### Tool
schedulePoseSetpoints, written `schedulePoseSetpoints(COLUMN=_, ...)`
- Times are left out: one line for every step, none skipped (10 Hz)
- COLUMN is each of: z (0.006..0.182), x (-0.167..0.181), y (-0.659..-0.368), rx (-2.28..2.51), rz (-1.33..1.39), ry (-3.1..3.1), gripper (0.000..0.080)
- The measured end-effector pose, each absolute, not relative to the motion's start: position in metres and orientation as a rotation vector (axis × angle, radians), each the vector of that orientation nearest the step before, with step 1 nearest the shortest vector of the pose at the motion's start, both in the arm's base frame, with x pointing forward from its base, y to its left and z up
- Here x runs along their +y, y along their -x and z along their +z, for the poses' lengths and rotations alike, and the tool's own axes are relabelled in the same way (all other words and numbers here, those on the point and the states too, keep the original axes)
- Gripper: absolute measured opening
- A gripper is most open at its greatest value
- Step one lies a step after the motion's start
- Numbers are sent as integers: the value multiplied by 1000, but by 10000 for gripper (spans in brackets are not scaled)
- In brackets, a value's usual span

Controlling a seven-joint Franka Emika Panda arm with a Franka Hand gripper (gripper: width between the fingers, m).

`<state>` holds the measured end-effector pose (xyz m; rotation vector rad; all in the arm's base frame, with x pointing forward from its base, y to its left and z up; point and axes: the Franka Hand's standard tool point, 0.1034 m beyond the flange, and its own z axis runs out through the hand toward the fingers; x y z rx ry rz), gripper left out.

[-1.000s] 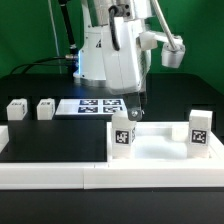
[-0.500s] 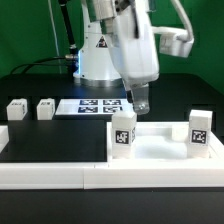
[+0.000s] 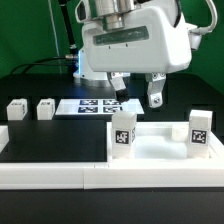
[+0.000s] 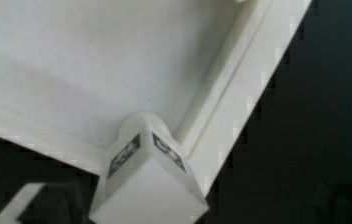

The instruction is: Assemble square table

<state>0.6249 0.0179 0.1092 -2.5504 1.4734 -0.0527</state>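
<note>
The square table slab lies at the exterior view's right, inside the white wall. Two tagged legs stand upright on it, one at its near left corner and one at its right. Two more legs lie loose on the black table at the left. My gripper hangs above and behind the left upright leg, open and empty, its fingers wide apart. In the wrist view the slab and that leg show from above; my fingers show at its bottom corners.
The marker board lies flat behind the slab, below my hand. The long low white border wall runs along the front, with a short piece at the far left. The arm's base stands at the back.
My hand has risen from just behind the left upright leg and turned about its axis, so both fingers now show side by side. The legs and slab have not moved.
</note>
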Motion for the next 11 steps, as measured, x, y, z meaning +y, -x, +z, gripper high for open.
schedulePoseSetpoints(z=109, x=17, y=-625, rx=1331, rz=-70, ry=2630, gripper=649)
schedulePoseSetpoints(z=110, x=13, y=-622, rx=1206, rz=-107, ry=2691, gripper=649)
schedulePoseSetpoints(z=105, x=9, y=-613, rx=1008, rz=-139, ry=2786, gripper=649)
schedulePoseSetpoints(z=100, x=8, y=-605, rx=854, rz=-144, ry=2858, gripper=649)
schedulePoseSetpoints(z=97, x=7, y=-603, rx=654, rz=-159, ry=2937, gripper=649)
schedulePoseSetpoints(z=94, x=4, y=-602, rx=410, rz=-209, ry=3005, gripper=649)
schedulePoseSetpoints(z=91, x=3, y=-599, rx=234, rz=-239, ry=3044, gripper=649)
schedulePoseSetpoints(z=91, x=3, y=-599, rx=210, rz=-237, ry=3047, gripper=649)
schedulePoseSetpoints(z=91, x=1, y=-599, rx=69, rz=-244, ry=3067, gripper=649)
schedulePoseSetpoints(z=91, x=0, y=-599, rx=-3, rz=-245, ry=3072, gripper=649)
schedulePoseSetpoints(z=90, x=-1, y=-599, rx=-70, rz=-246, ry=3078, gripper=649)
